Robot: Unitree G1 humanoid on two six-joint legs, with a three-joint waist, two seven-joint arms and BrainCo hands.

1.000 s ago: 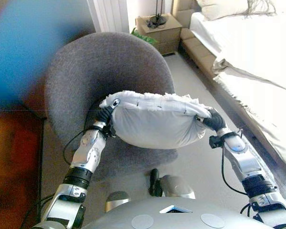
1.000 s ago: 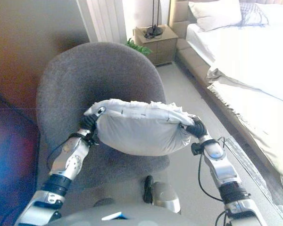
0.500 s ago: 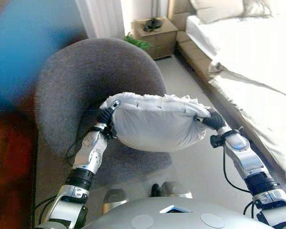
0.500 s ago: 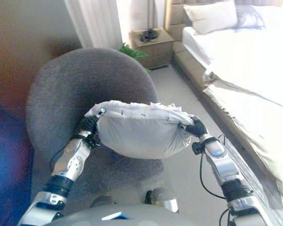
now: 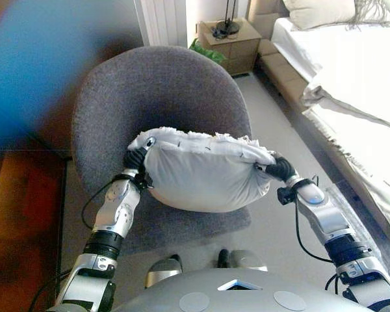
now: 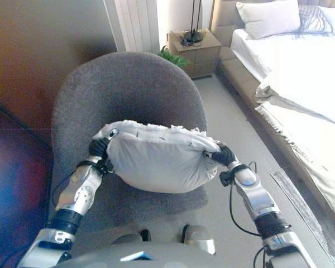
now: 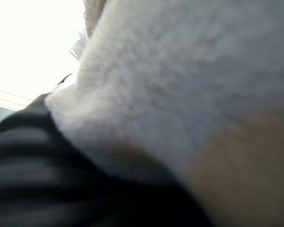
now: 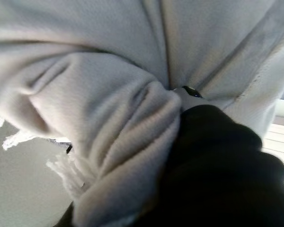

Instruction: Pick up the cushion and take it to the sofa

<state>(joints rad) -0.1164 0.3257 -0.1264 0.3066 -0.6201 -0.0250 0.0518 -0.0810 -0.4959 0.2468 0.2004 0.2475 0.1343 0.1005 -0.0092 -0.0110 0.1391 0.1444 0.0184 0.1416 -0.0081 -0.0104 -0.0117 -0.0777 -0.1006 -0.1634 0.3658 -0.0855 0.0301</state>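
Grey armchair (image 5: 157, 97) ahead, seat bare beneath the load. White bed (image 5: 351, 71) off to the right, pillow (image 6: 268, 18) at its head. Pale cushion (image 5: 205, 170) with fringed top edge held in the air above the chair seat, spanning between both hands, clear of the upholstery. Left hand (image 5: 136, 158) clenched on the cushion's left corner, fabric filling its wrist view; fingers closed on the cloth. Right hand (image 5: 280, 169) clenched on the cushion's right corner, fabric bunched and creased against the dark cover. Wooden nightstand (image 5: 233, 39) beyond the chair, lamp base (image 5: 227, 26) on top, green plant (image 5: 205, 51) just beside it.
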